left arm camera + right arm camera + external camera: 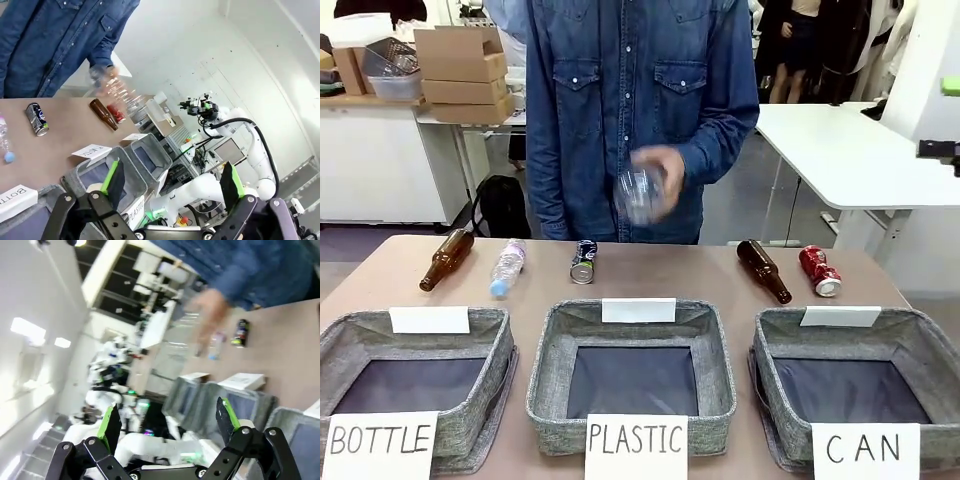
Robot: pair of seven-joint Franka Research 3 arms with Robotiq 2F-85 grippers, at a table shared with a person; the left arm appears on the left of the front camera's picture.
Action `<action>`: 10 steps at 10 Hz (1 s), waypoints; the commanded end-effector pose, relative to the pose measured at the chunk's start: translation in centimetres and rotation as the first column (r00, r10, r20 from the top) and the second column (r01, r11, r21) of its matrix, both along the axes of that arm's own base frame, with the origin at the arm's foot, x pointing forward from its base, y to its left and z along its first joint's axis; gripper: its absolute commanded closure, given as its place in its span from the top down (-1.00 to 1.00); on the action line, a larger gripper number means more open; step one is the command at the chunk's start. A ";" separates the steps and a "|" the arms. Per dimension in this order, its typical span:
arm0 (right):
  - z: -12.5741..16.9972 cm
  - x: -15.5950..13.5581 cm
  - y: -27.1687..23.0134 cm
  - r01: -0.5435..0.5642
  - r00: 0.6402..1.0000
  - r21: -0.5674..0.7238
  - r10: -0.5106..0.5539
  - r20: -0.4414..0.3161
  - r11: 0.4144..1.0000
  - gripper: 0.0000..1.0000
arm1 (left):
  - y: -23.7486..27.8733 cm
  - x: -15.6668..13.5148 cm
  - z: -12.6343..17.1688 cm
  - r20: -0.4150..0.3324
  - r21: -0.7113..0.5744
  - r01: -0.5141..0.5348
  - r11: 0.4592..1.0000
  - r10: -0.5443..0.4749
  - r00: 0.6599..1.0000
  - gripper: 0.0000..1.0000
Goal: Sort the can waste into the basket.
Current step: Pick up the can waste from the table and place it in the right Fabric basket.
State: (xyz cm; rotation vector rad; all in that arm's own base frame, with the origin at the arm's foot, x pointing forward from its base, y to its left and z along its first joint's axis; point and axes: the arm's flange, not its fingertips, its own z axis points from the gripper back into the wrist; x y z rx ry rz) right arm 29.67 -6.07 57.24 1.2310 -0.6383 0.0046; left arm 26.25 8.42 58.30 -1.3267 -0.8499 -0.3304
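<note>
Left hand [171,169] and right hand [167,407] both gape wide, empty. Well ahead of the left hand, the dark can [37,119] and the red can [116,113] lie on the tabletop [670,272], the red one just past the basket [912,330]. Both are probably light, thin-walled, slick and apt to roll: pinch gently across mid-body.

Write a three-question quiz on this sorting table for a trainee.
1. True or false: the left gripper and the right gripper are both open.
2. The person's hand holds: A) a brown bottle; B) a clear plastic bottle; C) a can.
3. How many cans lie on the table, outside the CAN basket?
Key: 1 true; 2 B; 3 two, the red can and the dark can.
</note>
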 end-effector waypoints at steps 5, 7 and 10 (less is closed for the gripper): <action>-5.1 12.9 4.0 0.180 0.973 -0.715 -0.228 0.030 0.676 1.00 | 0.0 0.2 0.2 0.030 -0.007 0.008 1.000 -0.008 1.000 1.00; -7.3 15.5 2.5 0.249 0.958 -0.863 -0.241 0.154 0.439 1.00 | 0.0 0.2 0.2 0.030 -0.007 0.008 1.000 -0.008 1.000 1.00; -5.0 12.9 0.9 0.120 0.988 -0.773 -0.150 0.033 0.623 1.00 | 0.0 0.2 0.2 0.030 -0.007 0.008 1.000 -0.008 1.000 1.00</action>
